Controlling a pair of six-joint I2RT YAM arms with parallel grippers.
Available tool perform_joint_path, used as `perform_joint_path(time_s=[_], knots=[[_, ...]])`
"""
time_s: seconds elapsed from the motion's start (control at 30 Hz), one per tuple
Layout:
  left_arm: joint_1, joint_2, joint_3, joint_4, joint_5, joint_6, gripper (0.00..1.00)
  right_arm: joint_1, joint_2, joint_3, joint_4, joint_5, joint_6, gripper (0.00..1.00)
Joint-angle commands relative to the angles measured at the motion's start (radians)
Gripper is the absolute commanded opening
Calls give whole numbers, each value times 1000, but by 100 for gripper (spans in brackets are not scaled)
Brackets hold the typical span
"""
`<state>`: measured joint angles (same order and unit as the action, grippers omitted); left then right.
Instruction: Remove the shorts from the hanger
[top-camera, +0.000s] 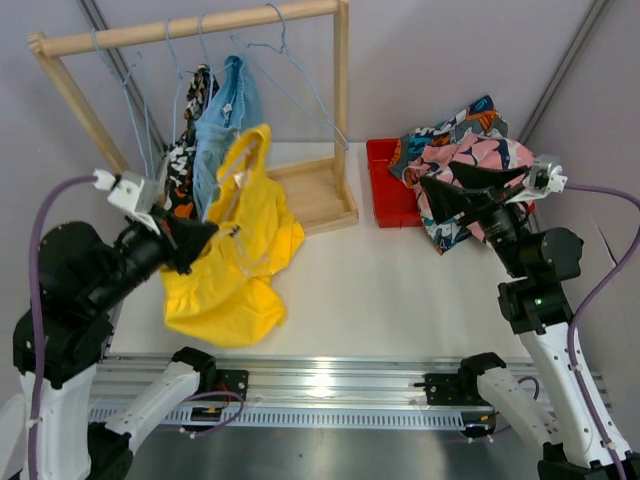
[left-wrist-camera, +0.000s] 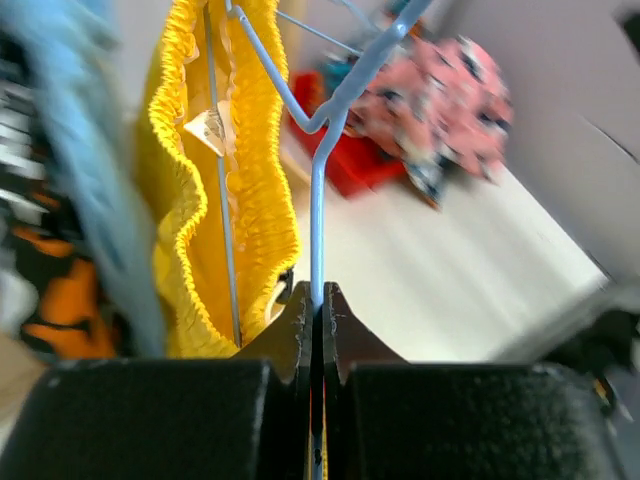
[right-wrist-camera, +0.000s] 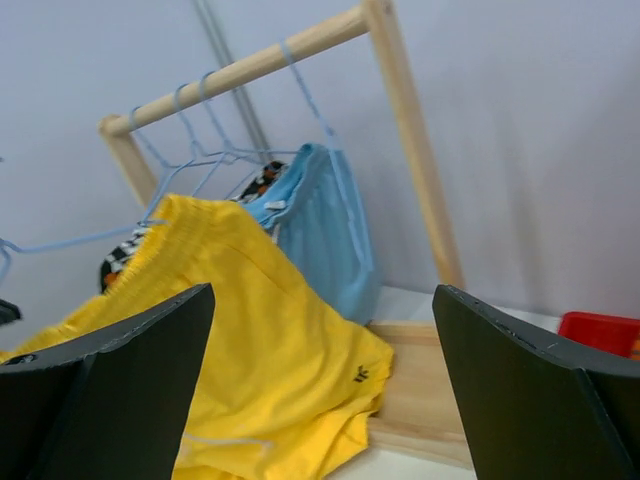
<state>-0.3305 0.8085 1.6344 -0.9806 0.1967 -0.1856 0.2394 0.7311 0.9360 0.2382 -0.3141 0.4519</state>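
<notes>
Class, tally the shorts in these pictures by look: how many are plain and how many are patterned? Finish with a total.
Plain: 2 (yellow shorts, light blue shorts)
Patterned: 3 (black-orange-white shorts, pink patterned shorts, blue-orange patterned shorts)
Total: 5

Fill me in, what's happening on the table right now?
The left tool is shut on the wire hanger carrying the yellow shorts, held in front of the rack. The right tool is open, hovering by the red bin where the pink shorts and blue-orange shorts lie. The light blue shorts and blotched shorts hang on the rack.
</notes>
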Motion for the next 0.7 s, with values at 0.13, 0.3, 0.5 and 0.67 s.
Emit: perform_joint_path(time_s=[0.13, 0.3, 0.5, 0.67], knots=[[-67, -134, -162, 273, 443, -101, 0, 260, -10, 41, -124, 61, -71, 99], [-100, -79, -59, 361, 550, -218, 0, 458, 96, 142, -305, 167, -206, 99], [-163, 0, 68, 356, 569, -239, 0, 564, 125, 146, -251, 311, -321, 99], [-173, -11, 51, 367, 592, -245, 0, 564, 136, 144, -172, 377, -367, 99]])
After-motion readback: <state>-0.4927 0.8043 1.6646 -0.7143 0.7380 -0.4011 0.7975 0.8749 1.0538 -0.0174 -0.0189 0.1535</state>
